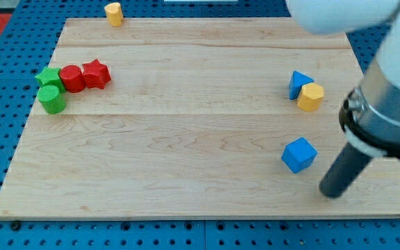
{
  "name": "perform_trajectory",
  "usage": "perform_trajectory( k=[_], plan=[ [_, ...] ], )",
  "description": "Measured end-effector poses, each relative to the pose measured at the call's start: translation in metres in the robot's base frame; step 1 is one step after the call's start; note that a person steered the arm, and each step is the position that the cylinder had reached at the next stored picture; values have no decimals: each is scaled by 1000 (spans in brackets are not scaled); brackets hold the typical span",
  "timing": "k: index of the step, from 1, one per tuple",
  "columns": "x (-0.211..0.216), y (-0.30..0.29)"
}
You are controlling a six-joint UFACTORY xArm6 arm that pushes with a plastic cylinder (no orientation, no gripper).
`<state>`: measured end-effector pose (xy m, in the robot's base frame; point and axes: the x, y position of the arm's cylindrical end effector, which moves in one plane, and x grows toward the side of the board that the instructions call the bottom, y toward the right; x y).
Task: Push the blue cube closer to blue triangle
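The blue cube (299, 154) lies on the wooden board (186, 139) at the view's lower right. The blue triangle (297, 82) lies above it near the right edge, touching a yellow hexagon block (311, 97) on its lower right. My tip (332, 191) rests on the board just to the lower right of the blue cube, a small gap apart from it. The rod slants up to the right into the arm's grey body.
At the view's left sit a green star (48, 77), a green cylinder (52, 100), a red cylinder (72, 78) and a red star (96, 73), clustered together. A yellow block (114, 12) sits at the board's top edge. The arm (387, 104) covers the right side.
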<state>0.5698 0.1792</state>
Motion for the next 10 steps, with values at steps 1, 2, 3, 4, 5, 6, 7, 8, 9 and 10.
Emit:
perform_trajectory(
  k=[1,2,3,4,5,6,7,8,9,10],
  plan=[
    [-29,-16],
    [38,12],
    [33,-30],
    [-45,-33],
    [-44,-23],
    [-1,-31],
    [-52,-66],
    [-106,-35],
    [-146,-27],
    [-97,-26]
  ],
)
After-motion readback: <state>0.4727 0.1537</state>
